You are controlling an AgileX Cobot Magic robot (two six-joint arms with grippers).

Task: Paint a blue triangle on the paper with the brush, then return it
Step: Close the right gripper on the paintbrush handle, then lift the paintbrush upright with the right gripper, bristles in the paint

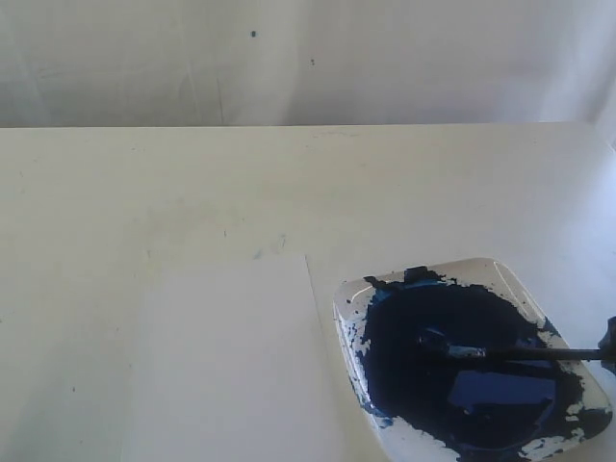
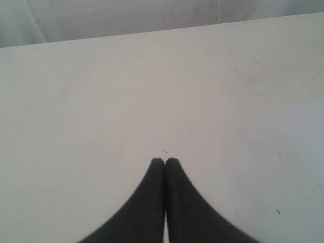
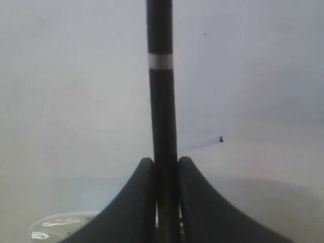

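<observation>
The brush [image 1: 525, 353] lies across the white paint tray [image 1: 500, 269]. Its silver ferrule and tip rest in the dark blue paint, and its black handle runs off to the right. At that edge a dark bit of my right gripper [image 1: 609, 339] shows. In the right wrist view, my right gripper [image 3: 165, 161] is shut on the brush [image 3: 161, 101], both fingers pressed against the black handle. The white paper [image 1: 226, 356] lies left of the tray, and no blue triangle is in view on it. My left gripper [image 2: 165, 161] is shut and empty over bare table.
The cream table [image 1: 289, 192] runs back to a pale wall. A small blue paint speck with a faint streak [image 3: 220, 138] marks the surface beyond the right gripper. A bit of the tray's rim [image 3: 55, 225] shows beside the right fingers.
</observation>
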